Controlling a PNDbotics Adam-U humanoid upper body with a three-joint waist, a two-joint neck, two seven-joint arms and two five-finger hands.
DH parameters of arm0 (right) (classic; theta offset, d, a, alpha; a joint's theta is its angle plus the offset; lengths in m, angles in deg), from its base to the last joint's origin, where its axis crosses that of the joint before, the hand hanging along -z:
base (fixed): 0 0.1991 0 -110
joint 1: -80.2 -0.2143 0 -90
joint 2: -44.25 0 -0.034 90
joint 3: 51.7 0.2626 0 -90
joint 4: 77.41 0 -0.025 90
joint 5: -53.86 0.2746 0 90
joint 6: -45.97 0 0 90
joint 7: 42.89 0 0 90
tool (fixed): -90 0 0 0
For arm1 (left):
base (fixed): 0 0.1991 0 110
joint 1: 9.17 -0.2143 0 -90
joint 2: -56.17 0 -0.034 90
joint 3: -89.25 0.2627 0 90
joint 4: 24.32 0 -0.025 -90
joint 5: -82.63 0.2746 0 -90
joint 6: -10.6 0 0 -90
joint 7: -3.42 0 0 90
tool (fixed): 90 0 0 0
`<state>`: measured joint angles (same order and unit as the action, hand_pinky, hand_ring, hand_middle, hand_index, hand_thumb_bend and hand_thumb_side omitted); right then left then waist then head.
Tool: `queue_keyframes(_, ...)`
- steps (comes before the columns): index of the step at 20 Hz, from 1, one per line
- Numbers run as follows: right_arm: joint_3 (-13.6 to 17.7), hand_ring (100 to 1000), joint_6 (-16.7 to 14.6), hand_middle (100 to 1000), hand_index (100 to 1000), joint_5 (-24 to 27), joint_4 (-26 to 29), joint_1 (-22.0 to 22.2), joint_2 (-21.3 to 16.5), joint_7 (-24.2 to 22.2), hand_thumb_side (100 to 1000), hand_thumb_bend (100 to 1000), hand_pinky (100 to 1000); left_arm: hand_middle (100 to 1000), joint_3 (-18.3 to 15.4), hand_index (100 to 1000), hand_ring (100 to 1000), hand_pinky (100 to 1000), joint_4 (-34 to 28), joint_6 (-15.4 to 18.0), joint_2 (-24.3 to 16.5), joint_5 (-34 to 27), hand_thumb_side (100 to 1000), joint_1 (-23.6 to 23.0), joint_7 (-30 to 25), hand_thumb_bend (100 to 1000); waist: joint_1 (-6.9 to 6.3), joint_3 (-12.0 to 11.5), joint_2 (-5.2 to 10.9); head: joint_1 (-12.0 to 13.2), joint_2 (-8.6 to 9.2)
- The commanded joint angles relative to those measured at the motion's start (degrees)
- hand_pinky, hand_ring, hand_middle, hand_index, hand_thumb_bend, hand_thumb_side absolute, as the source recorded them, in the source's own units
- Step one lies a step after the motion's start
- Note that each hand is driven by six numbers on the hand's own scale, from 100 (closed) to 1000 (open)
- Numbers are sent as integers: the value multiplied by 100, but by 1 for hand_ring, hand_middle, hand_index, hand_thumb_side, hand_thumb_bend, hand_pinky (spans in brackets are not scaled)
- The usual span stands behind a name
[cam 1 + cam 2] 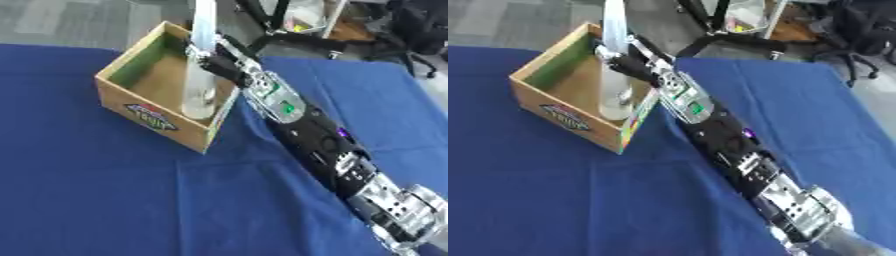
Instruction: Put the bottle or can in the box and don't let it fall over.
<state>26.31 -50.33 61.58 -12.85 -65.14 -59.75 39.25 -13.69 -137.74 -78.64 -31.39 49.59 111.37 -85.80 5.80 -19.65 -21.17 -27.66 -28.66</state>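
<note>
A tall clear bottle (200, 75) stands upright inside the wooden box (140, 107), near the box's right wall. My right hand (220, 61) reaches in over that wall from the lower right, its fingers curled round the bottle's middle. The bottle's base sits low in the box, by the floor. My left hand shows in neither view.
The box rests on a blue cloth-covered table (105, 200) at its far left part. Beyond the table's far edge stand a dark stand (289, 35) and an office chair (420, 30). My right arm (332, 155) lies diagonally across the cloth.
</note>
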Motion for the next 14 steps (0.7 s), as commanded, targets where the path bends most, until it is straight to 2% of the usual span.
queue_keyframes(1,92,1000,145,1000,1000,-156,181,-46,-171,-147,625,100,1000,1000,-23,767,1000,905,-117,9,-117,13,585,20,-29,435,-47,19,171,22,-29)
queue_keyframes(5,134,1000,319,1000,1000,-133,299,-7,-194,-200,628,100,1000,1000,-31,768,1000,905,-117,12,-134,22,585,-8,-27,434,-59,61,191,40,-45)
queue_keyframes(14,194,1000,674,1000,1000,308,745,98,-294,-289,633,100,1000,1000,-48,767,1000,904,-117,17,-179,47,585,-92,-18,434,-93,171,251,67,-76)
